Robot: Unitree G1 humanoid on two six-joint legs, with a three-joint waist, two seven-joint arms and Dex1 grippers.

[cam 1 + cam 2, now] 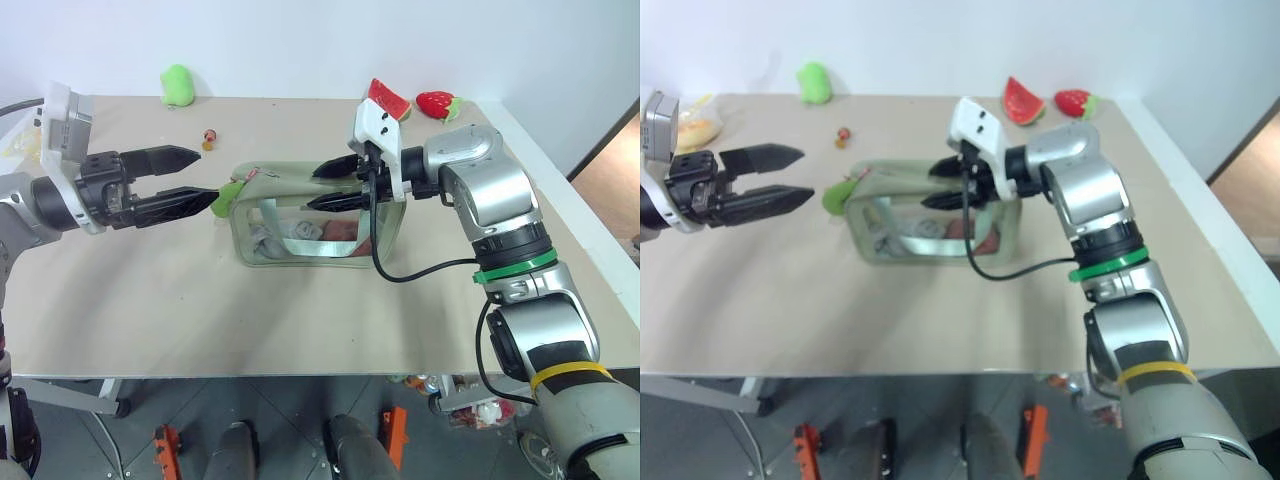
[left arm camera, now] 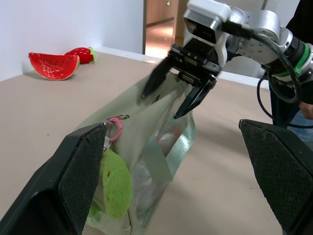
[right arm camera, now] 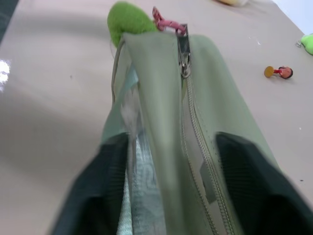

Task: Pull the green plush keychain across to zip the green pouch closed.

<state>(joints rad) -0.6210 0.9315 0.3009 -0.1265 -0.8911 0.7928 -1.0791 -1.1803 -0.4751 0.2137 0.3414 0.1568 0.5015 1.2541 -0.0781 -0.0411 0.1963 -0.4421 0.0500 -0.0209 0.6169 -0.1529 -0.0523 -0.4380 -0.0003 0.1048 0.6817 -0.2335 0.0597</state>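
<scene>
Beside left gripper [image 1: 197,175] hangs green plush keychain [image 1: 229,196] (fingers spread).

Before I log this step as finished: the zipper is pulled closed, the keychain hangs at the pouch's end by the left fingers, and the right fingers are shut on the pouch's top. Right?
Not quite. The right fingers are open, straddling the green pouch at its top, as the left wrist view shows. The zipper looks open too, but the green plush keychain hangs at the pouch's end by the left fingers.
</scene>
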